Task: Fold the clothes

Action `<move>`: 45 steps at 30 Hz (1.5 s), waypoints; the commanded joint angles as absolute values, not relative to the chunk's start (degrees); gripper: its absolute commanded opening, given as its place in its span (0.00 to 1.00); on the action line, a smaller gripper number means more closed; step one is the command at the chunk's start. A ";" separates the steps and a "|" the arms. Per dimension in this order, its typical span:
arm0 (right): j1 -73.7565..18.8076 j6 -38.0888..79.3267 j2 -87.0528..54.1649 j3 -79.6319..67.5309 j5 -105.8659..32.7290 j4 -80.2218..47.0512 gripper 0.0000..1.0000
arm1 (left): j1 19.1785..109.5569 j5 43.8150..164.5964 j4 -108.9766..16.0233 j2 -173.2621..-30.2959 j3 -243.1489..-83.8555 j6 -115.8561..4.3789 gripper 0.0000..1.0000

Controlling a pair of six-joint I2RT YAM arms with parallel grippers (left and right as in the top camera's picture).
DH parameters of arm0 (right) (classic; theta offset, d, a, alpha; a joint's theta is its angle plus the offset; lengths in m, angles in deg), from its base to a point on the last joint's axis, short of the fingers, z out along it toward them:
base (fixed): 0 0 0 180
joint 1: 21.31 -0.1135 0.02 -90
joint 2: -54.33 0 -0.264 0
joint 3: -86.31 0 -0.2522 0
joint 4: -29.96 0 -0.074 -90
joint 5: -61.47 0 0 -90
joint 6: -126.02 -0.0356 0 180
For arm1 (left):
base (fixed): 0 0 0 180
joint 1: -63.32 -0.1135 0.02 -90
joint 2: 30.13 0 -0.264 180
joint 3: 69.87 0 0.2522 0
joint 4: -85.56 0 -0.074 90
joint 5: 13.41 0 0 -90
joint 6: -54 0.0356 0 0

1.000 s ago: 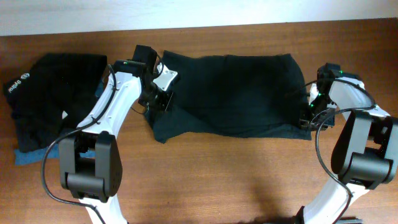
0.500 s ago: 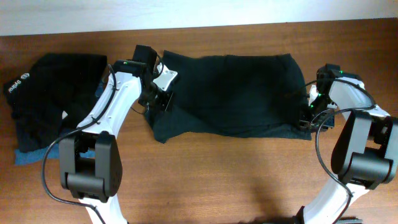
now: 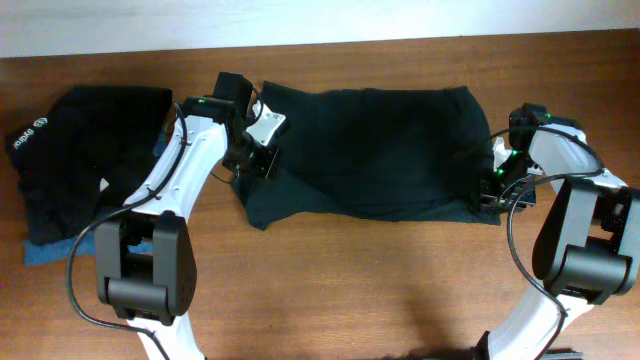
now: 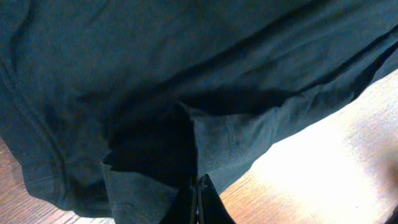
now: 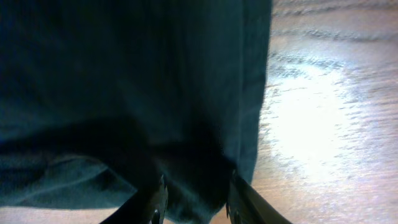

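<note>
Pinching a raised ridge of dark cloth, the left gripper (image 4: 199,198) has its two fingers pressed together at the near left part of the black T-shirt (image 3: 370,150). The wrist view shows the fabric lifting into a small tent around them. The right gripper (image 5: 196,190) has its fingers spread, and the shirt's right-hand edge lies between them, not yet clamped as far as can be seen. Between the two arms the shirt lies across the middle of the wooden table (image 3: 350,290), spread into a wide, roughly rectangular shape. Its near hem is wavy and it has a few soft creases. The cloth looks matte, thin and limp, with a stitched hem along the side edge. The table is smooth brown wood with visible grain and a bright glare patch near each gripper. At the table's far left sits a loose pile of black garments (image 3: 85,150), one with white lettering (image 3: 28,131), on top of a blue piece (image 3: 45,255). Whether that pile is folded cannot be told. The work appears to be at an early stage, with the shirt laid out and its main folds yet to come.
</note>
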State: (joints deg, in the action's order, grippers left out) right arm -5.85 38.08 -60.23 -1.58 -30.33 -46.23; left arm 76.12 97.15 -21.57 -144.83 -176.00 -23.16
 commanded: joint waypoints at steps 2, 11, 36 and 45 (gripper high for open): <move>-5.54 38.76 -60.26 -0.62 -32.67 -47.52 0.38 | 76.07 96.75 -21.68 -143.62 -176.31 -22.59 0.01; -5.54 38.74 -60.26 -0.62 -32.67 -49.40 0.42 | 76.07 96.75 -21.70 -143.65 -176.31 -22.59 0.00; -5.54 40.25 -60.26 -0.62 -32.40 -49.34 0.51 | 76.07 96.75 -21.70 -143.65 -176.31 -22.59 0.01; -5.54 40.09 -60.28 -0.66 -32.84 -49.82 0.29 | 76.07 96.73 -21.70 -143.65 -176.31 -22.59 0.01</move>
